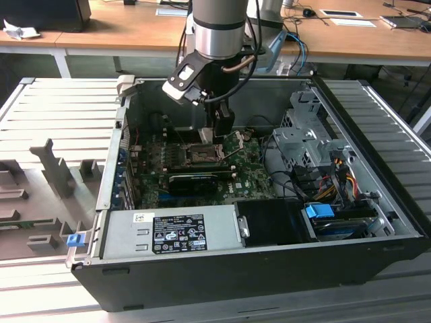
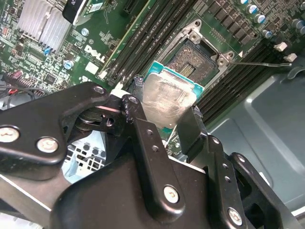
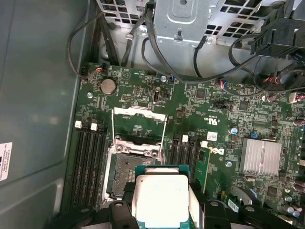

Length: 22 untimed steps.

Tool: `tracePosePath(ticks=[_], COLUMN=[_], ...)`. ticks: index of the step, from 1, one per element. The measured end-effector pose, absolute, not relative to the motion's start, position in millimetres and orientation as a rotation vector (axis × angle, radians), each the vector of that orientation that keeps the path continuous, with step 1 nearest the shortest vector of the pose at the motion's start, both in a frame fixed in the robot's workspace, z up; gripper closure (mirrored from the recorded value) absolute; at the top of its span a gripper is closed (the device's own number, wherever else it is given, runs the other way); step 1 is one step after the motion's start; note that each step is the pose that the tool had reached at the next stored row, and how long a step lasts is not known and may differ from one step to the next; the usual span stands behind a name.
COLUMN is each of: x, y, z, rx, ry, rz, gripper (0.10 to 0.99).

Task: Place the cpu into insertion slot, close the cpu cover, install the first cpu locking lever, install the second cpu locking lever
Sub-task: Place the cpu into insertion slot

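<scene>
The cpu [image 3: 162, 200], a flat square with a pale silvery face and green edge, hangs level close to the insertion slot [image 3: 129, 171], whose dark centre lies bare. The cpu cover [image 3: 138, 110], a thin silvery frame, stands swung up off the slot.

Pale wooden desks [image 1: 121, 30] at the back, grey slatted metal worktable [image 1: 60, 108] below, soft even light.

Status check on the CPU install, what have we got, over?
End effector shut on cpu, held aloft. Not seated in insertion slot. Slot uncovered, cpu cover open.
</scene>
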<state>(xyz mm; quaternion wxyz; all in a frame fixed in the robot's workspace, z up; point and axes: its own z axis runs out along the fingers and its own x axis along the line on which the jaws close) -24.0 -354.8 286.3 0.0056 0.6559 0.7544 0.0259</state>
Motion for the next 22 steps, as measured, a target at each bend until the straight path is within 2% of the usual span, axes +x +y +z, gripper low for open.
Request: tracePosePath(ticks=[16,22], x=[-25,-31], y=[-353,-336], z=[265,249], rx=[2.138,2.139], ry=[2.300,2.300], rz=[0.062,0.061], gripper=[0.557,0.557])
